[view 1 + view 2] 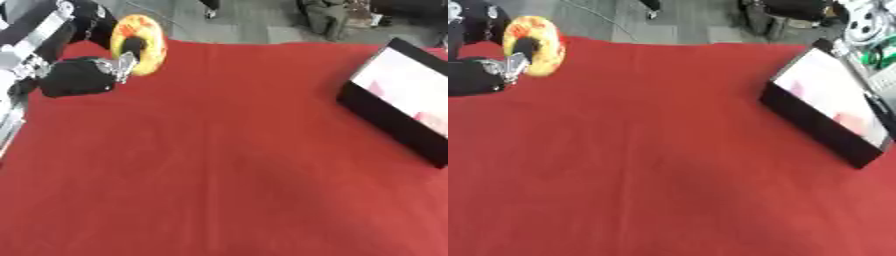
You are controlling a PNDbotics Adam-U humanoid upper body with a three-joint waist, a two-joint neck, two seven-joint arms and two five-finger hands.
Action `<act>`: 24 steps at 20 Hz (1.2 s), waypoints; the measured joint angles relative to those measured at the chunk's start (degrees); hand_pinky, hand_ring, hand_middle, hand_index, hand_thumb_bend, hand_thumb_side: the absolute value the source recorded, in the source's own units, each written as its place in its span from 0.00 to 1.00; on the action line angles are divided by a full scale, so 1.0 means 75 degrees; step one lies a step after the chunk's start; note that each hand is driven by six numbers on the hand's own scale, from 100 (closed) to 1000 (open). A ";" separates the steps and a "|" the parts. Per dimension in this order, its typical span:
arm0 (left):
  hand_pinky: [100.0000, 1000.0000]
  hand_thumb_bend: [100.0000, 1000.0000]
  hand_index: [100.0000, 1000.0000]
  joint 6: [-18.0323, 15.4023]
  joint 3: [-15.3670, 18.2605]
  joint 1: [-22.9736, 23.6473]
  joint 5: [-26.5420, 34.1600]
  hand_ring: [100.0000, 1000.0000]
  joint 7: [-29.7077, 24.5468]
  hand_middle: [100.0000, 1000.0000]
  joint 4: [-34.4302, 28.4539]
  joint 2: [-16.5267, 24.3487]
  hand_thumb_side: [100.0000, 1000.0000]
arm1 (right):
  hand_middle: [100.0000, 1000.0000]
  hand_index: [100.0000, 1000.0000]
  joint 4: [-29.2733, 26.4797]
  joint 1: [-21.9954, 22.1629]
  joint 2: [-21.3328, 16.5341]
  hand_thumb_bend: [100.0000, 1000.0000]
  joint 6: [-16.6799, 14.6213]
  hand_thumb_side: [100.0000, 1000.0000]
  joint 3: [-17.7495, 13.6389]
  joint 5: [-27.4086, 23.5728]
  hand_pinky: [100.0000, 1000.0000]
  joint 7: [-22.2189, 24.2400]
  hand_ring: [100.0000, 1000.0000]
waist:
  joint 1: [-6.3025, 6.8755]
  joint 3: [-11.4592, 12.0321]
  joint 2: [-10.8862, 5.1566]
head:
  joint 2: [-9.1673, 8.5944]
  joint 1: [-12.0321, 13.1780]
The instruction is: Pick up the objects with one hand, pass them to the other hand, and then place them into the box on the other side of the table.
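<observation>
The black box (815,117) holds something pale with pink patches, seemingly flat. Well left of the box, the left hand (83,75) pinches a yellow ring (144,44).

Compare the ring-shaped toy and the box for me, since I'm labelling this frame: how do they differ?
The ring toy is round and yellow with red patches; the box is rectangular, black with a pale inside. The ring toy is held up by the left hand at the table's left; the box rests on the red cloth at the right.
</observation>
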 measured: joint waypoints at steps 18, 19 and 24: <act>0.65 0.00 0.28 -0.0753 -0.0749 0.0452 0.0472 0.53 -0.0326 0.42 -0.0188 -0.0288 0.20 | 0.91 0.85 0.0000 -0.0945 0.0993 0.08 0.0539 0.28 0.1054 0.1768 0.82 0.1802 0.80 | -0.0044 -0.0117 -0.0008 | 0.0055 -0.0124; 0.65 0.00 0.28 -0.0754 -0.0777 0.0457 0.0484 0.53 -0.0341 0.42 -0.0194 -0.0290 0.20 | 0.91 0.85 0.0000 -0.0987 0.1046 0.08 0.0561 0.28 0.1108 0.1851 0.82 0.1900 0.80 | -0.0044 -0.0120 -0.0008 | 0.0068 -0.0131; 0.65 0.00 0.28 -0.0771 -0.0891 0.0519 0.0494 0.53 -0.0380 0.42 -0.0278 -0.0306 0.19 | 0.91 0.86 0.0000 -0.1243 0.1287 0.07 0.0672 0.29 0.1299 0.2213 0.81 0.2370 0.80 | -0.0081 -0.0131 -0.0010 | 0.0098 -0.0175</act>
